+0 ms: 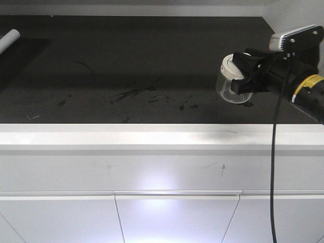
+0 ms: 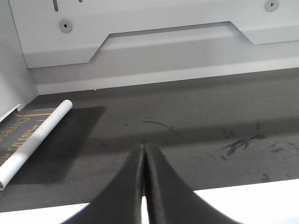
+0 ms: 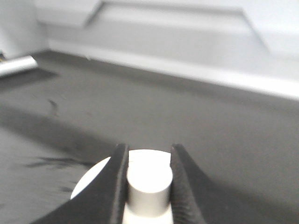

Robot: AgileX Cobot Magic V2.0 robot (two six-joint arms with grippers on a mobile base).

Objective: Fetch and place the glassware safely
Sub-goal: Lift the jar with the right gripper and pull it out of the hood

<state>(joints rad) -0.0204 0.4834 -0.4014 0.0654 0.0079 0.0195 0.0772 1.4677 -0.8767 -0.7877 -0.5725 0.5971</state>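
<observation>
Dark counter (image 1: 126,61) fills the upper half of the front view, w/ black scuff marks (image 1: 136,93) around mid-frame. White cabinet front (image 1: 152,167) takes the lower half. R arm comes in from the right edge, w/ a black cable (image 1: 274,177) hanging from it at lower right. White tube (image 1: 9,38) lies at far upper left, right against a dark sheet w/ gold lettering.

R gripper (image 1: 248,76) sits at upper right of the front view, clamped on the glass jar (image 1: 227,88). Jar is over the right end of the counter, cream lid (image 1: 232,65) uppermost. Cannot tell if it is quite upright, but its base hangs clear of the surface. In the R wrist view, bottom centre, both fingers pinch the knob (image 3: 148,182) on the lid, one each side, no gap showing. L gripper (image 2: 144,154), bottom centre of the L wrist view, has its tips pressed together w/ nothing btw them, near the counter's white front edge.

Handling, my read: jar is small & light but rigid, brittle and smooth. Glass would prob. slip under hard pads and chip if dropped. Hold is on the knob only, so the body hangs on how well the lid is seated; if the lid is loose, the body could part from it. Safer hold is prob. around the glass body below the lid rim. W/ the present grip, go slow and set it down flat.
</observation>
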